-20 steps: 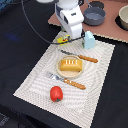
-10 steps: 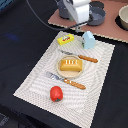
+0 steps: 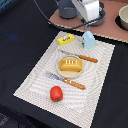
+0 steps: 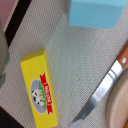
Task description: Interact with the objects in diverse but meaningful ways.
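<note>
The yellow butter packet (image 3: pixel 65 38) lies flat near the far edge of the striped placemat (image 3: pixel 35 82). Beside it, toward the exterior view's right, stands the pale blue carton (image 3: pixel 88 39). The bread loaf (image 3: pixel 70 64) rests on a round tan plate (image 3: pixel 59 71), and the red tomato (image 3: pixel 56 93) sits near the mat's front. A dark grey frying pan (image 3: pixel 67 10) is at the back. My gripper (image 3: pixel 90 20) hangs above the carton and pan; its fingers are not distinguishable in the exterior view. The wrist view shows the butter packet (image 4: pixel 41 91) and the carton (image 4: pixel 95 12), and part of one finger at the left edge.
A wooden-handled knife (image 3: pixel 80 56) lies behind the plate and a fork (image 3: pixel 66 80) in front of it. The knife blade (image 4: pixel 100 90) and plate rim (image 4: pixel 120 102) show in the wrist view. A bowl (image 3: pixel 123 18) stands at the back right on a brown board.
The arm has risen and swung from above the butter packet toward the exterior view's right and back. The objects on the mat have not moved.
</note>
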